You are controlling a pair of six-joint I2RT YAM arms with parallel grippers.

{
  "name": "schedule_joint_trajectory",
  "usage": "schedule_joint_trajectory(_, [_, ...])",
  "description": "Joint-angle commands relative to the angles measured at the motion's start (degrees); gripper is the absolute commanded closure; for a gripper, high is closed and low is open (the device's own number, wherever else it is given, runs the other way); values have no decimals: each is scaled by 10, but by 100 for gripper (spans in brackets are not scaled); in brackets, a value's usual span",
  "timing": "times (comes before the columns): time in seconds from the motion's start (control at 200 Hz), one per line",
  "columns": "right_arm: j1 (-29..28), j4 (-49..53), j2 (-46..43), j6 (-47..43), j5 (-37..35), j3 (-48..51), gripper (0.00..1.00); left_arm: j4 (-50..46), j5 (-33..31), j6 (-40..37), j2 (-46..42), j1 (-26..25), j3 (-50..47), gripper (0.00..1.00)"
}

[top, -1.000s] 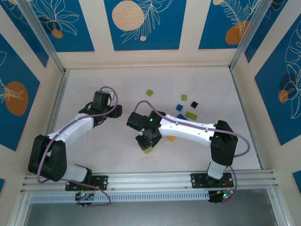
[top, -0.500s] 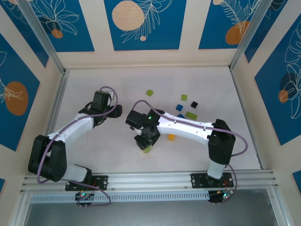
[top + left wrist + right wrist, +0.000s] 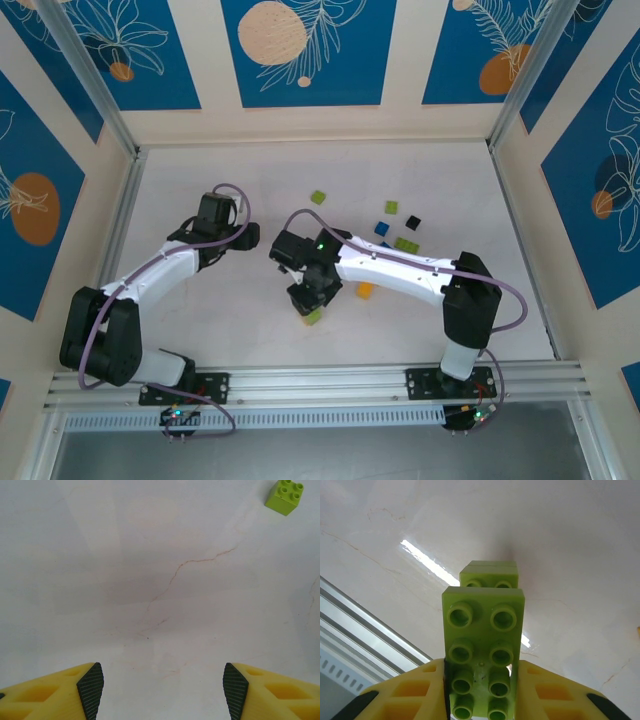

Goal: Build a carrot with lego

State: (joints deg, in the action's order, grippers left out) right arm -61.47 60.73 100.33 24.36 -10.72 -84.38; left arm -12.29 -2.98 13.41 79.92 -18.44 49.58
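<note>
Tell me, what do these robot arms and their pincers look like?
The left arm and right arm have white links, chunky black joints and looping purple cables. A small green light glows on the right one. The left gripper and right gripper have yellow, hollow-ribbed fingers; the left's carry black textured pads.

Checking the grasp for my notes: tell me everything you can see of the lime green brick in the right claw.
The lime green brick looks like glossy plastic, two studs wide and four long, with all eight round studs facing the wrist camera. The right claw is shut on its near end, a yellow finger pressed to each long side. Its far end juts out above the white table, over a second lime green piece; whether the two touch cannot be told.
</note>
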Motion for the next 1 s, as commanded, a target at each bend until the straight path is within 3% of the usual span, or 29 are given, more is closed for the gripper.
schedule_joint_trajectory(0.0, [2,16,-10,1,3,-13,68,2,3,-1,-11,9,-4,33])
schedule_joint_trajectory(0.995, [-2,4,17,-6,38,-12,68,2,2,-2,-11,8,-4,33])
